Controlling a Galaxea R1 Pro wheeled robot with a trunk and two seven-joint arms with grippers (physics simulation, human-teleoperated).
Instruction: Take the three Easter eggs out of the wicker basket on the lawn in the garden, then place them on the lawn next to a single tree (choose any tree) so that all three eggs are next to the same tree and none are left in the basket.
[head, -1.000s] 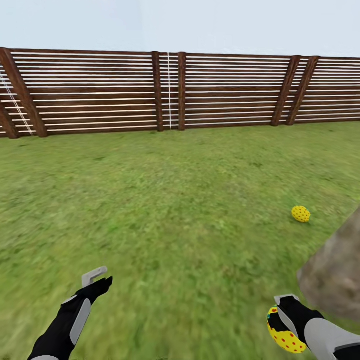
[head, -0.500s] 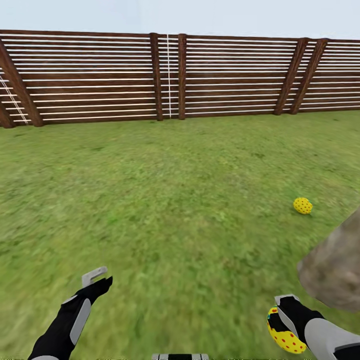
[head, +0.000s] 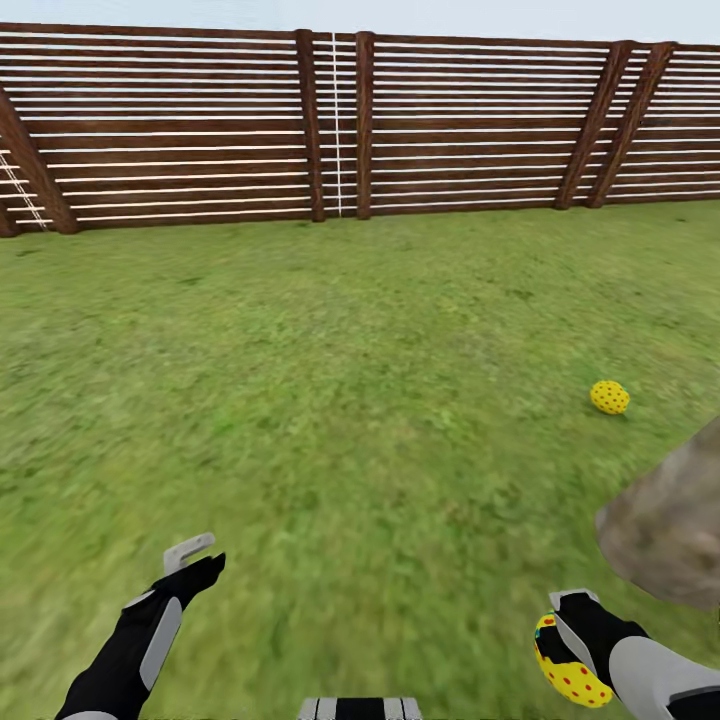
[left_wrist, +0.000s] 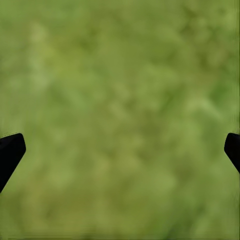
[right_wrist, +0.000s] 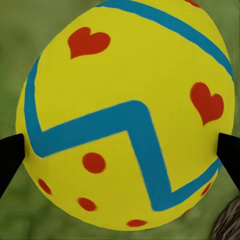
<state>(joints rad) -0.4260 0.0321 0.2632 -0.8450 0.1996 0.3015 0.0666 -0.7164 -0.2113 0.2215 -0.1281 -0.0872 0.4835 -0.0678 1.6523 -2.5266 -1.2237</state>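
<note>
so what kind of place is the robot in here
Most likely a fenced garden or backyard: a wide green lawn runs up to a dark slatted wooden fence, a mottled tree trunk stands at the right, and a yellow Easter egg lies on the grass.

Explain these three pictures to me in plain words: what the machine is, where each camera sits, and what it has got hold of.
This is a simulated two-armed robot on wheels in a garden. The big picture comes from a camera on its head, looking down over both arms at the lawn, with a wooden slat fence behind. An Easter egg on the grass lies near a grey-brown tree trunk at the right edge.

The other two pictures come from cameras near each wrist, looking along the claw's fingers. The left claw is open and empty; its camera sees blurred grass between two black fingertips. The right claw is closed on a second Easter egg, yellow with red hearts, red dots and a blue zigzag.
</note>
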